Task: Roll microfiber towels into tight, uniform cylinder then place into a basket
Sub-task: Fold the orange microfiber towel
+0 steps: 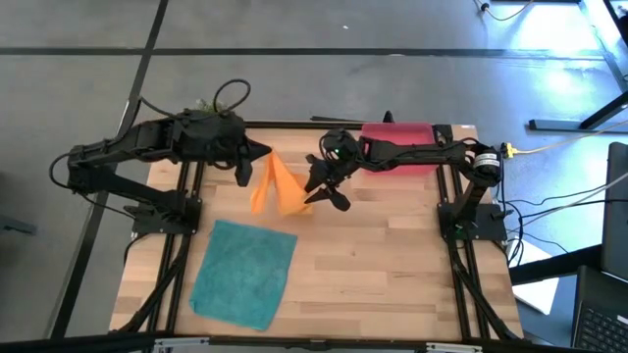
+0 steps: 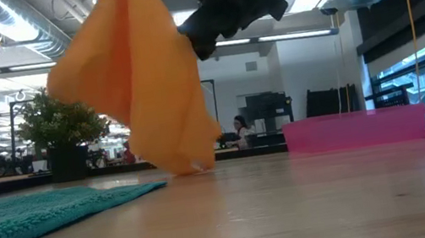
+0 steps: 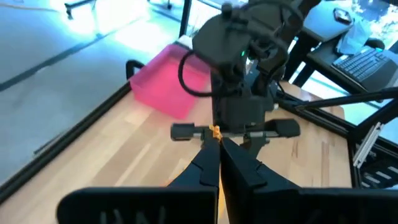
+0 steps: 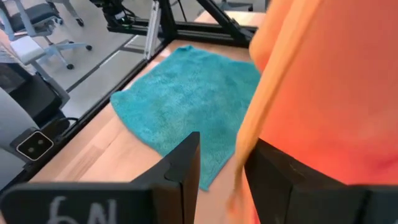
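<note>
The soft orange microfiber towel hangs in the air above the wooden table, draped in loose folds with only its lowest corner brushing the boards; in the low view it falls like a crumpled tent. The larger teal microfiber towel lies spread flat toward seven o'clock of the tabletop, a rough square with a nubby pile, apart from the orange one. The shallow pinkish-red rectangular basket sits at the table's one o'clock edge, partly under the right arm.

The left gripper, near eleven o'clock of the table's middle, has its fingers pressed together on an upper corner of the orange towel. The right gripper, close to the table's middle, has its fingers slightly apart with an orange fold lying between them; whether they pinch it cannot be told.

White handwritten marks on the right gripper's body read roughly "6N". A small green potted plant stands beyond the table's far edge.
</note>
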You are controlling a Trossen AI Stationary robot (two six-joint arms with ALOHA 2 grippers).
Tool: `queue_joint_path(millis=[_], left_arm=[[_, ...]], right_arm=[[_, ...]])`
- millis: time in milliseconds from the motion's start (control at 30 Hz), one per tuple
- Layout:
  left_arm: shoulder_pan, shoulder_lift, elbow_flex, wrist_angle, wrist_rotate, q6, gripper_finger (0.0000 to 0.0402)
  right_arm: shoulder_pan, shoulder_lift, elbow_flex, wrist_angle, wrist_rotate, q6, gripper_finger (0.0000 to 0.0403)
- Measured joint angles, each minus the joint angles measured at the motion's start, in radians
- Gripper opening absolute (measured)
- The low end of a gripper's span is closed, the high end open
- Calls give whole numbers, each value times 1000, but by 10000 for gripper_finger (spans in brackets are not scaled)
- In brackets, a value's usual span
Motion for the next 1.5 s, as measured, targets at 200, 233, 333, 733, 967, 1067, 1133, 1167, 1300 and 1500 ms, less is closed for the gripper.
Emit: queue_joint_path(millis=[200, 233, 333, 733, 967, 1067, 1133, 1167, 1300, 1500], left_arm=[[0, 0, 39, -5, -42, 34, 0], [0, 0, 42, -6, -59, 35, 0], [0, 0, 45, -5, -100, 36, 0], [0, 6, 45, -5, -198, 36, 0], [0, 11, 45, -4, -247, 35, 0], [5, 15, 45, -3, -259, 34, 0], [15, 16, 45, -3, -258, 29, 0], [20, 17, 45, -2, -259, 26, 0], [37, 26, 45, 9, -260, 25, 0], [65, 40, 45, 61, -284, 40, 0]], right_arm=[[0, 0, 0, -40, 16, 0, 119], [0, 0, 0, -46, 16, 3, 119], [0, 0, 0, -48, 17, 24, 119], [0, 0, 0, -110, 151, 55, 119], [0, 0, 0, -122, 192, 57, 119], [0, 0, 0, -122, 249, 58, 119], [0, 0, 0, -121, 272, 60, 119], [0, 0, 0, -120, 282, 66, 119], [5, -1, 0, -104, 344, 128, 119], [48, -1, 0, -105, 583, 168, 119]])
